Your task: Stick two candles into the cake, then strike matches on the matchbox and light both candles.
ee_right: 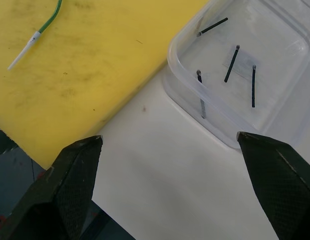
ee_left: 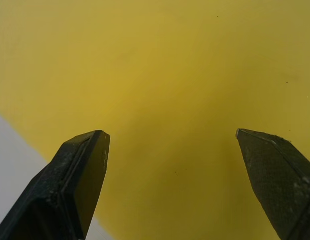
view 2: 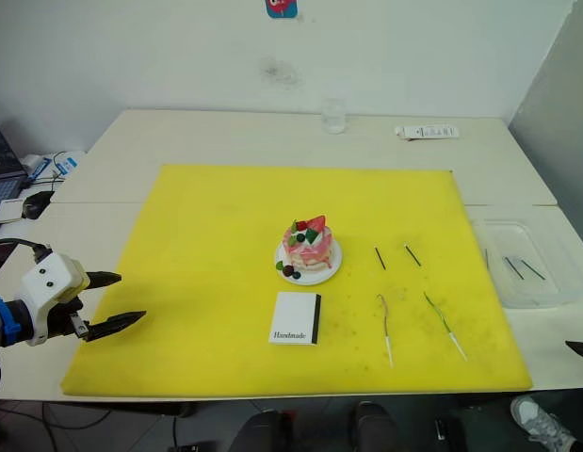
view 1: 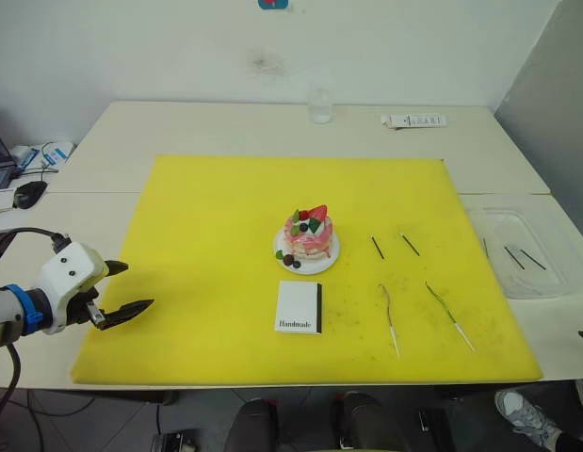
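Cake (view 1: 308, 237) sits mid-mat (view 1: 216, 245); left end effector (view 1: 121, 289) at its edge.

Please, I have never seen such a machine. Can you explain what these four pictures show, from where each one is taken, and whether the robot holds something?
It is a two-armed robot. Two pictures look down from its head; two look along each wrist. On the yellow mat lie a small cake, a matchbox, two wavy candles and two dark matches. Beside the mat, a clear tray holds more matches. The left claw hangs open over the mat's edge; the right claw is open near the tray. Neither holds anything.
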Tool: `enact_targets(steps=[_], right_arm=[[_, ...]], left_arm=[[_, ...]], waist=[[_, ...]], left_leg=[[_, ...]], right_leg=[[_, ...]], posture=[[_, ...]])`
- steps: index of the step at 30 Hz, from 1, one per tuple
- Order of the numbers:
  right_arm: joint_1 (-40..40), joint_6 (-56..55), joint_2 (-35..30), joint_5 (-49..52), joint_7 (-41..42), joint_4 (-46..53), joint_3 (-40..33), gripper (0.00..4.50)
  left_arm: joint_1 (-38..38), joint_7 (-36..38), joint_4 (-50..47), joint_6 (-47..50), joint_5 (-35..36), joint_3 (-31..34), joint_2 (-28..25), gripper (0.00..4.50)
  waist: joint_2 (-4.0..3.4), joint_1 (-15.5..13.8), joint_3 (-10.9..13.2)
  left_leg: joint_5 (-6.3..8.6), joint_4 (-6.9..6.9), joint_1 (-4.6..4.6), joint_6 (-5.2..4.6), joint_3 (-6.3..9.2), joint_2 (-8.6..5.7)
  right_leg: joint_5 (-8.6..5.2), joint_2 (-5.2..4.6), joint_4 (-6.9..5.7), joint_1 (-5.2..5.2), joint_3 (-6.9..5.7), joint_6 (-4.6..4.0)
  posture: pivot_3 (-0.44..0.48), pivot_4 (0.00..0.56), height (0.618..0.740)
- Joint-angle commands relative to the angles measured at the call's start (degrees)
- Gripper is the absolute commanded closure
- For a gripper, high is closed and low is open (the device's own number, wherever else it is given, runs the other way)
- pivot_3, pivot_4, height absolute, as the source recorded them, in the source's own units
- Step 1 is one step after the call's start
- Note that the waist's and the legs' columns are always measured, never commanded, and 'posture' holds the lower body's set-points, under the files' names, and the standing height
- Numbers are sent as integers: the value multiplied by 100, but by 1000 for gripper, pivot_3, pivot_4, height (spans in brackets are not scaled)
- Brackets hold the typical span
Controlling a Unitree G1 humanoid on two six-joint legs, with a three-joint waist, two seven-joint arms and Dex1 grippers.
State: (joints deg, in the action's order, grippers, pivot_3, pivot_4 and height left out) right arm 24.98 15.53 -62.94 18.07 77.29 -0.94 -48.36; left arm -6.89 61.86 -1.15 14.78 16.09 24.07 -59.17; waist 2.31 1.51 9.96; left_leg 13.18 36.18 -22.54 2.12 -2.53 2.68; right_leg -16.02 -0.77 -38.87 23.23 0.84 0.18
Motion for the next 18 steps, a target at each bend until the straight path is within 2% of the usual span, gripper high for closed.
enact_targets(steps=[1, 15, 18], right_arm=[[-106, -62, -107, 28, 22, -29, -152, 0], [-514, -98, -217, 20, 65, -194, 50, 0], [-606, -66, -211, 45, 51, -146, 127, 0]], left_arm=[[61, -27, -66, 24, 94, 126, -4, 25], [-53, -120, -227, 152, 78, 168, 28, 25], [8, 119, -298, 465, 462, 243, 19, 25]], waist=[[0, 0, 0], [1, 5, 0], [1, 5, -1]], left_leg=[[0, 0, 0, 0, 0, 0], [0, 1, 6, 0, -7, 1], [0, 1, 8, 0, -9, 1]], right_leg=[[0, 0, 0, 0, 0, 0], [0, 0, -2, -2, 5, 0], [0, 1, -3, -3, 7, 0]], posture=[[0, 150, 740], [0, 150, 740], [0, 150, 740]])
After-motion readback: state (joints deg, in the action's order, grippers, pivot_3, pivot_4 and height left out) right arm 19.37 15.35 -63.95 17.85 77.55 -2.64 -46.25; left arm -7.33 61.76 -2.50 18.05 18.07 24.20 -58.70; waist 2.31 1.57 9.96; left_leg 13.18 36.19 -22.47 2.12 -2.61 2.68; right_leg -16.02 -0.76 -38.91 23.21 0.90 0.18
